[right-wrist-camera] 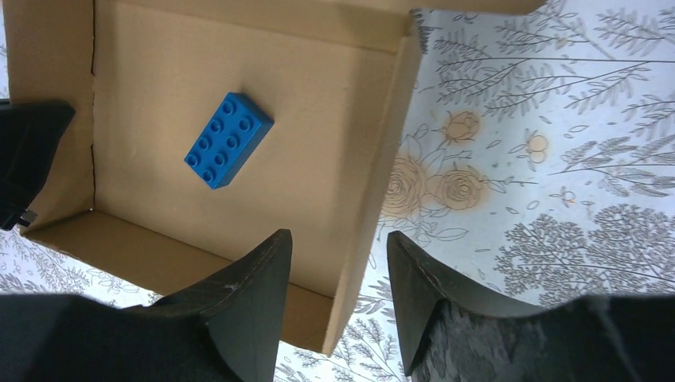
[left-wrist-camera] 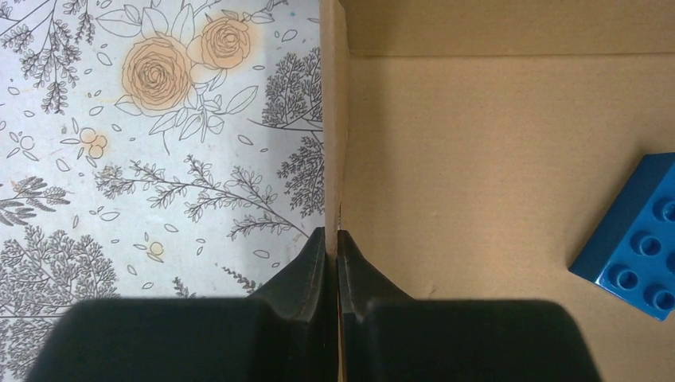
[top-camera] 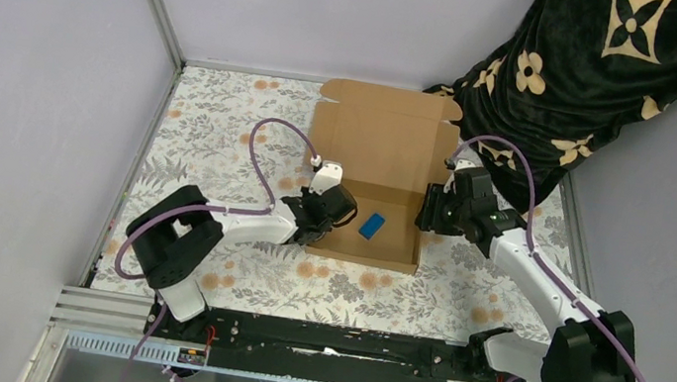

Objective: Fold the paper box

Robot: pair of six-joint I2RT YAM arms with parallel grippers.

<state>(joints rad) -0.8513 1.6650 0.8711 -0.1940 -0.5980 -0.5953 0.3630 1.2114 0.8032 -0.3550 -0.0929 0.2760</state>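
The paper box [top-camera: 376, 146] is brown cardboard in the middle of the table. Its near half stands up as a shallow tray and its lid panel lies flat behind. A blue brick [top-camera: 372, 226] lies on the tray floor. My left gripper [top-camera: 318, 223] is shut on the tray's left wall [left-wrist-camera: 334, 119], one finger on each side, with the box floor [left-wrist-camera: 477, 159] and the brick [left-wrist-camera: 637, 239] to the right. My right gripper [top-camera: 427, 208] is open and straddles the right wall [right-wrist-camera: 390, 151] without pinching it, its fingertips [right-wrist-camera: 338, 235] apart. The brick [right-wrist-camera: 228, 140] is also in the right wrist view.
A dark blanket with cream flowers [top-camera: 590, 77] is heaped at the back right, close behind the right arm. A floral cloth [top-camera: 213, 133] covers the table. Grey walls close the left and back sides. The arms' black rail [top-camera: 324, 339] runs along the near edge.
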